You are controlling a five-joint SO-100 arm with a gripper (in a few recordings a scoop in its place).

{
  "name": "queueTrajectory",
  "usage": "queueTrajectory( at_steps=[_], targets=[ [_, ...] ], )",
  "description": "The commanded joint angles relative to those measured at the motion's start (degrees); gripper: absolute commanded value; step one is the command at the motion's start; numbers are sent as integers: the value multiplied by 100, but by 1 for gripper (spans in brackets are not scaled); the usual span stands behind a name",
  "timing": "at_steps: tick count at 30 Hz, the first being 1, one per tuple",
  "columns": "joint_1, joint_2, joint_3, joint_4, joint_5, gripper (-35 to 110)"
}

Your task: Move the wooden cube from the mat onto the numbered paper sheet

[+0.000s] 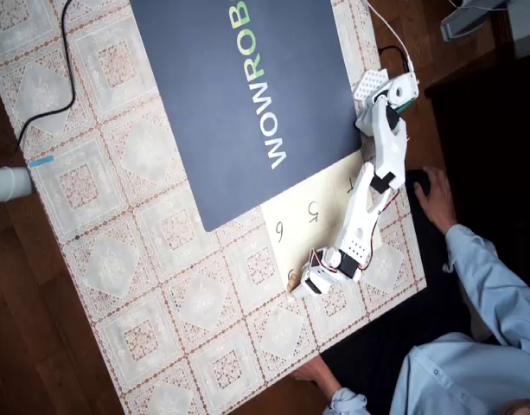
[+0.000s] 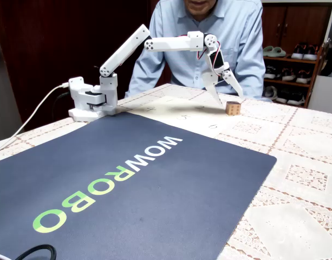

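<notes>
Lace-patterned tablecloth (image 2: 306,162) covers the table, with the dark navy mat (image 2: 128,200) spread across most of it and a person in a pale blue shirt (image 2: 230,32) sitting behind. At the far side the wooden cube (image 2: 233,108) sits on the numbered paper sheet (image 2: 182,111), right at its outer corner, well clear of the mat. Just above and beside it hangs the white arm's gripper (image 2: 227,89), its fingers spread apart and holding nothing. In the overhead view the cube (image 1: 292,277) lies at the very edge of the sheet (image 1: 303,226), partly tucked under the gripper (image 1: 309,284). To my eye the job looks about done, but a careless withdrawal could go badly: a finger brushing the cube could tip it off the paper onto the cloth.
</notes>
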Motion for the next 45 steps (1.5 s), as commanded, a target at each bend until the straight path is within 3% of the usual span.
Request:
queueTrajectory(
  at_steps=[1, 4, 7, 17, 26, 34, 40, 45],
  targets=[
    [-62, 545, 334, -79, 88, 26],
    [-44, 1345, 1107, -290, 9, 22],
    [97, 2479, 2039, -448, -281, 1],
    [1688, 6750, 5511, -1125, -879, 0],
    [3876, 10617, 9360, -1784, -1521, 0],
    [4474, 14370, 11883, -439, -1485, 0],
    [5010, 14625, 12234, 105, -1397, 0],
    [5317, 14625, 12876, -369, -1591, 0]
  ],
)
